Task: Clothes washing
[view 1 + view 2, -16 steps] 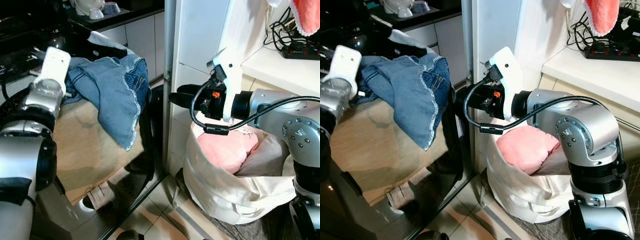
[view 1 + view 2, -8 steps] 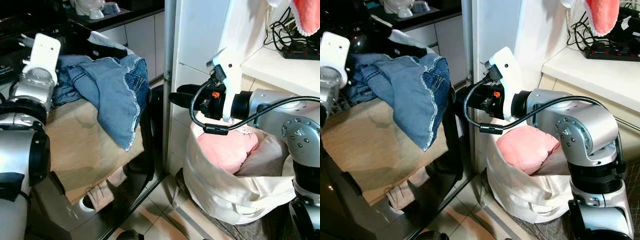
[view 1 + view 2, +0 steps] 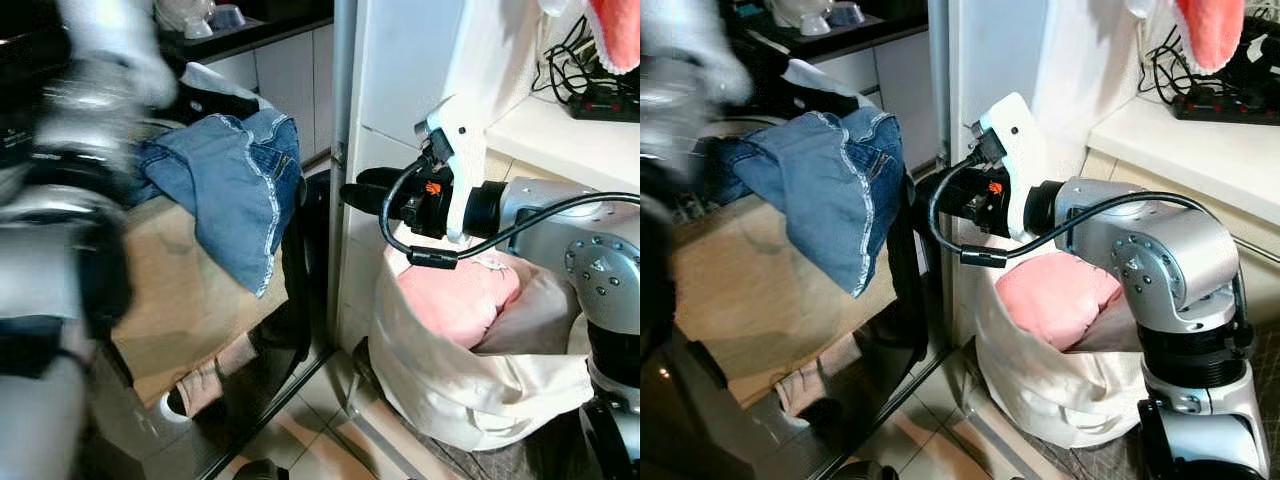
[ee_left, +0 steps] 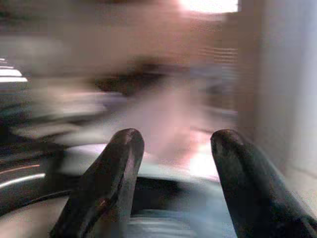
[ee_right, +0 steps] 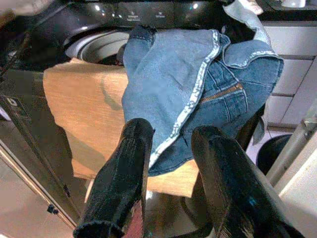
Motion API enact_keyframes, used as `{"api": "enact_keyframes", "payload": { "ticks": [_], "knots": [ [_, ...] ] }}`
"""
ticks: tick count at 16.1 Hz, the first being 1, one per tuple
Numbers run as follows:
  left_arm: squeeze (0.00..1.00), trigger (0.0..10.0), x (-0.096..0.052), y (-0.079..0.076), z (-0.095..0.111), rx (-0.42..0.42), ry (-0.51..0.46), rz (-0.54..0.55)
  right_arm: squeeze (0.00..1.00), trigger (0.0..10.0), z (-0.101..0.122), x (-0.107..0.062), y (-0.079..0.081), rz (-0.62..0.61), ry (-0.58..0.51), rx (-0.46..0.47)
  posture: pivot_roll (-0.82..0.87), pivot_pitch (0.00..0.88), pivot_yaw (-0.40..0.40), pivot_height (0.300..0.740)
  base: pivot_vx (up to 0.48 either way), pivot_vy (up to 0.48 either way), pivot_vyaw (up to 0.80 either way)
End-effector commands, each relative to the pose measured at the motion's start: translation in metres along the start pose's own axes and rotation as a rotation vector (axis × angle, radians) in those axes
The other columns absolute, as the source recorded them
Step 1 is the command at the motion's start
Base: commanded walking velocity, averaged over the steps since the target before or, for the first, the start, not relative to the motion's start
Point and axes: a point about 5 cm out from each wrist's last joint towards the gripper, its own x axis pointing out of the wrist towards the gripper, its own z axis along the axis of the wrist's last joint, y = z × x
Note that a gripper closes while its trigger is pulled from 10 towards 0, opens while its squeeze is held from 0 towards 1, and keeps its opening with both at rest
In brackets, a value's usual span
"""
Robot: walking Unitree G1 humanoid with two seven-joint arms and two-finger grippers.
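A blue denim garment [image 3: 235, 190] lies draped over a tan cloth [image 3: 170, 300] on the dark front-loading washer, whose drum opening [image 5: 99, 47] sits behind it. My left arm [image 3: 70, 200] is raised at the left of the denim and is blurred by motion. In the left wrist view my left gripper [image 4: 176, 144] is open with nothing between its fingers. My right gripper [image 3: 350, 195] hovers open just right of the denim's hanging edge, pointing at it without touching, as the right wrist view [image 5: 171, 134] also shows. Below my right arm a cream laundry bag [image 3: 450, 390] holds a pink garment [image 3: 455, 295].
A white cabinet post [image 3: 345, 100] stands between the washer and the bag. A shelf at the right carries a power strip with cables [image 3: 600, 100], and a pink towel [image 3: 615, 30] hangs above it. A black bin [image 5: 277, 153] stands on the floor beside the washer.
My left arm has swung upward past the denim's left side and is now blurred. The denim stays draped in place. The right arm has not moved.
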Motion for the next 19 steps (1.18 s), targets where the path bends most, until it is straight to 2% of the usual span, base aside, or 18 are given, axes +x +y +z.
{"api": "enact_keyframes", "payload": {
  "ticks": [1,2,3,6,7,8,9,10,11,12,14,15,16,17,18,19],
  "knots": [
    [0.0,10.0,0.001,-0.021,-0.014,0.031,0.072,-0.271,0.0,10.0,-0.001,-0.002,0.003,0.006,0.015,-0.016,-0.09,0.0,0.065,0.74,0.0,0.0,0.0],
    [0.0,10.0,0.001,-0.035,-0.031,0.056,0.146,-0.375,0.0,10.0,-0.002,-0.002,0.003,0.007,0.021,-0.019,-0.09,0.0,0.064,0.74,0.0,0.0,0.0],
    [0.0,10.0,0.001,-0.047,-0.053,0.086,0.23,-0.418,0.0,10.0,-0.002,-0.002,0.004,0.007,0.024,-0.022,-0.09,0.0,0.064,0.74,0.0,0.0,0.0],
    [0.0,10.0,-0.002,-0.056,-0.075,0.15,0.344,-0.44,0.0,10.0,-0.002,-0.002,0.004,0.01,0.027,-0.028,-0.09,0.0,0.064,0.74,0.0,0.0,0.0],
    [0.0,10.0,-0.007,-0.045,-0.086,0.269,0.455,-0.35,0.0,10.0,-0.002,-0.002,0.005,0.011,0.032,-0.036,-0.1,0.0,0.066,0.74,0.0,0.0,0.0],
    [0.0,10.0,-0.009,-0.04,-0.088,0.304,0.488,-0.31,0.0,10.0,-0.002,-0.002,0.005,0.011,0.034,-0.039,-0.1,0.0,0.066,0.74,0.0,0.0,0.0],
    [0.0,10.0,-0.017,-0.018,-0.09,0.412,0.602,-0.18,0.0,10.0,-0.002,-0.003,0.006,0.01,0.037,-0.043,-0.1,0.0,0.067,0.74,0.0,0.0,0.0],
    [0.0,10.0,-0.032,0.011,-0.089,0.54,0.741,-0.051,0.0,10.0,-0.002,-0.004,0.006,0.009,0.041,-0.046,-0.1,0.0,0.066,0.74,0.0,0.0,0.0],
    [0.0,10.0,-0.039,0.022,-0.088,0.591,0.808,-0.023,0.0,10.0,-0.002,-0.004,0.005,0.009,0.042,-0.047,-0.1,0.0,0.066,0.74,0.0,0.0,0.0],
    [0.0,10.0,-0.042,0.026,-0.087,0.621,0.83,-0.01,0.0,10.0,-0.002,-0.004,0.005,0.008,0.043,-0.048,-0.1,0.0,0.066,0.74,0.0,0.0,0.0],
    [0.0,10.0,-0.048,0.053,-0.063,0.744,0.787,0.237,0.0,10.0,-0.002,-0.004,0.004,0.005,0.045,-0.052,-0.09,0.0,0.06,0.74,0.0,0.0,0.0],
    [0.0,10.0,-0.05,0.06,-0.056,0.768,0.767,0.303,0.0,10.0,-0.002,-0.004,0.004,0.004,0.045,-0.053,-0.08,0.0,0.057,0.74,0.0,0.0,0.0],
    [0.0,10.0,-0.055,0.073,-0.042,0.859,0.713,0.458,0.0,10.0,-0.001,-0.003,0.003,0.002,0.044,-0.054,-0.08,0.0,0.056,0.74,0.0,0.0,0.0],
    [0.0,10.0,-0.059,0.085,-0.023,0.971,0.603,0.628,0.0,10.0,-0.001,-0.002,0.003,0.0,0.044,-0.055,-0.08,0.0,0.057,0.74,0.0,0.0,0.0],
    [0.0,10.0,-0.06,0.087,-0.016,1.007,0.556,0.683,0.0,10.0,-0.001,-0.002,0.003,-0.001,0.044,-0.055,-0.08,0.0,0.057,0.74,0.0,0.0,0.0],
    [0.0,10.0,-0.061,0.09,-0.001,1.017,0.458,0.764,0.0,10.0,-0.001,-0.002,0.002,-0.007,0.042,-0.055,-0.09,0.0,0.061,0.74,0.0,0.0,0.0]
  ]
}}
